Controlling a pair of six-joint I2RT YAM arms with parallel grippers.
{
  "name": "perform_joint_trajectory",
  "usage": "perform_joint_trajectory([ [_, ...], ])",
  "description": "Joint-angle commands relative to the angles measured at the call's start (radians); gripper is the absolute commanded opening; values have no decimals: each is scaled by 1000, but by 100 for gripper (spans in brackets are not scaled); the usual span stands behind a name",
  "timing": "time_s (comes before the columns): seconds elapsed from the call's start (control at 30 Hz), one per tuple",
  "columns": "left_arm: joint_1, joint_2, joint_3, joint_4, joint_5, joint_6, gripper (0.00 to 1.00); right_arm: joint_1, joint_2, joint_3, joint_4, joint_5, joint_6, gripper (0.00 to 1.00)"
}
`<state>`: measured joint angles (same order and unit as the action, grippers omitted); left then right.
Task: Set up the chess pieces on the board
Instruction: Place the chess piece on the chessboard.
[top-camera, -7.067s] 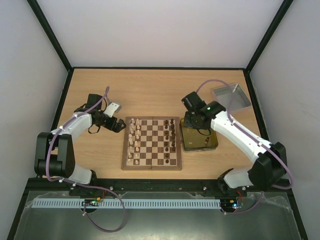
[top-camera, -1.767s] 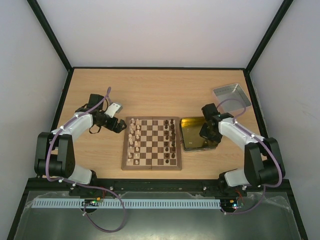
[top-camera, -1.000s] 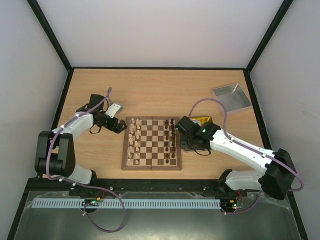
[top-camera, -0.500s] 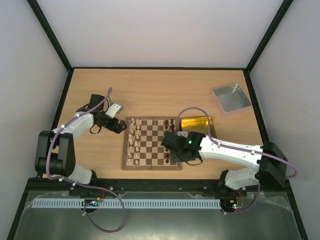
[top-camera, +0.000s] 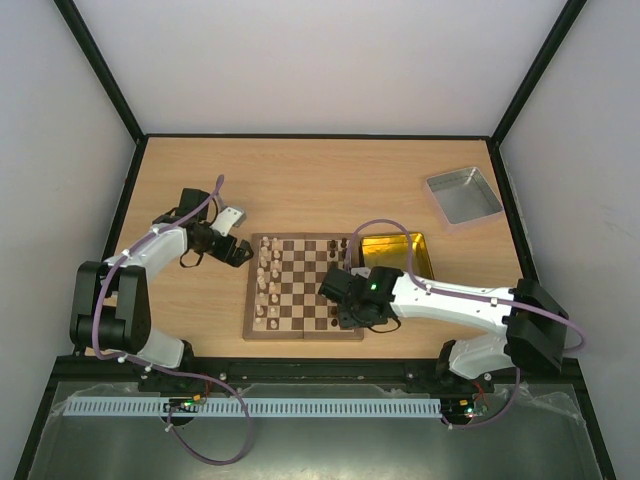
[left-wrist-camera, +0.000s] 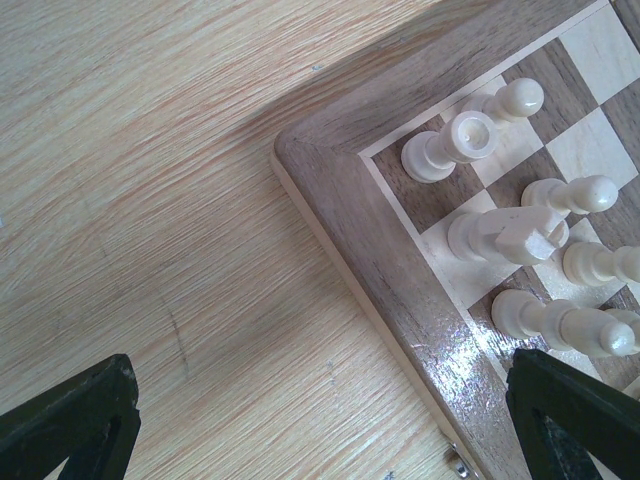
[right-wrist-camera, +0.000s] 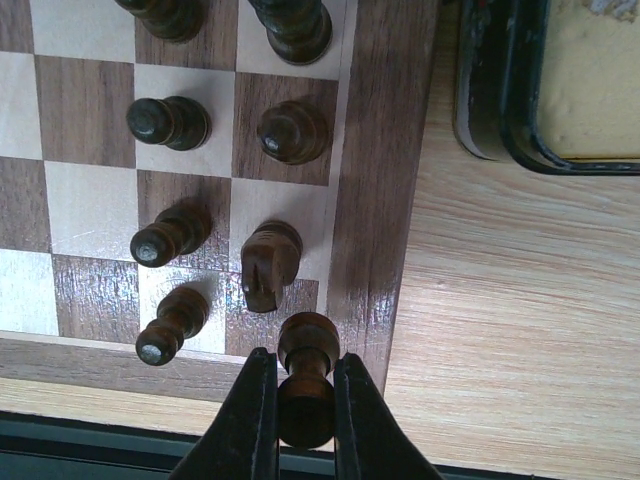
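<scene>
One wooden table (top-camera: 300, 180), white walls (top-camera: 320, 70), left gripper (top-camera: 238, 250) spread, right gripper (right-wrist-camera: 305, 410) clamping dark piece (right-wrist-camera: 307, 345)

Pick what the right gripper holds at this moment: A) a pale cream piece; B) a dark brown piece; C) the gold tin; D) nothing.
B: in the right wrist view the right gripper is shut on a dark brown piece at the edge of the board.
</scene>
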<state>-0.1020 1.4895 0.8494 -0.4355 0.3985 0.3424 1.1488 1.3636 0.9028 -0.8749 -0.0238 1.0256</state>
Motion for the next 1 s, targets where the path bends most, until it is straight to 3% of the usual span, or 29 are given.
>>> perform_joint_trajectory([
  [0.0, -4, 2, -4, -3, -3, -5, 100, 8, 16, -19, 18, -6, 3, 2],
  [0.97, -4, 5, -4, 0, -5, -3, 100, 18, 78, -30, 85, -65, -28, 2],
])
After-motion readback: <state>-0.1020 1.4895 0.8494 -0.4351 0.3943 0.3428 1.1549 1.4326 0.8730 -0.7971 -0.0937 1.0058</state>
